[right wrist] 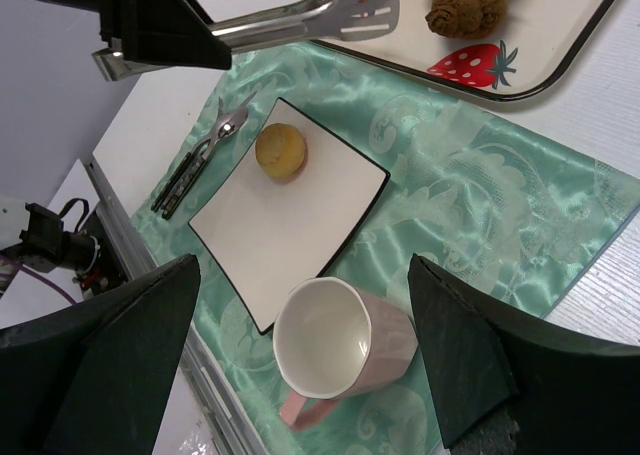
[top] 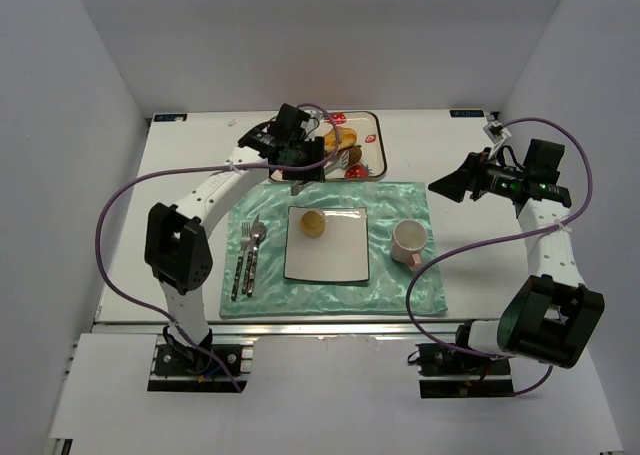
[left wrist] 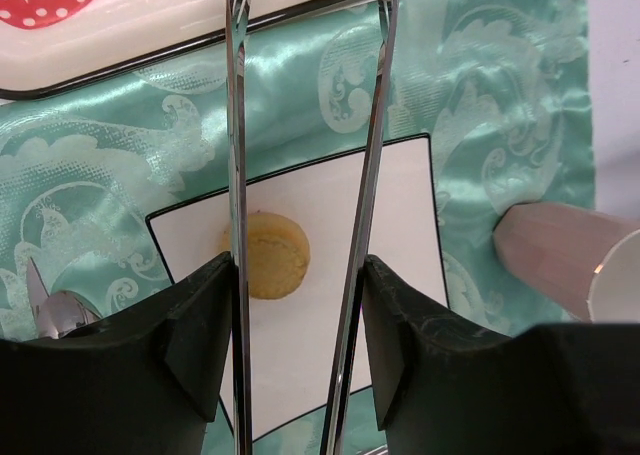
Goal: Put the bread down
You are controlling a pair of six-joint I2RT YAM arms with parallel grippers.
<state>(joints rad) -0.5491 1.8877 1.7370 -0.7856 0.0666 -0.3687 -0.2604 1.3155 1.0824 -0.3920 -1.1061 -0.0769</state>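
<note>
The bread (top: 313,222), a small round golden bun, lies on the far left part of the white square plate (top: 340,260); it also shows in the left wrist view (left wrist: 268,255) and the right wrist view (right wrist: 281,150). My left gripper (top: 297,170) is shut on metal tongs (left wrist: 236,125), which are open and empty, their tips over the tray's near edge (right wrist: 360,15). The gripper (left wrist: 298,275) hangs above the bread. My right gripper (top: 445,187) is open and empty, raised right of the placemat, looking down at the mug (right wrist: 340,340).
A strawberry-patterned tray (top: 375,140) with other food stands behind the green placemat (top: 400,200). A pink mug (top: 410,240) stands right of the plate. A fork and spoon (top: 248,255) lie left of it.
</note>
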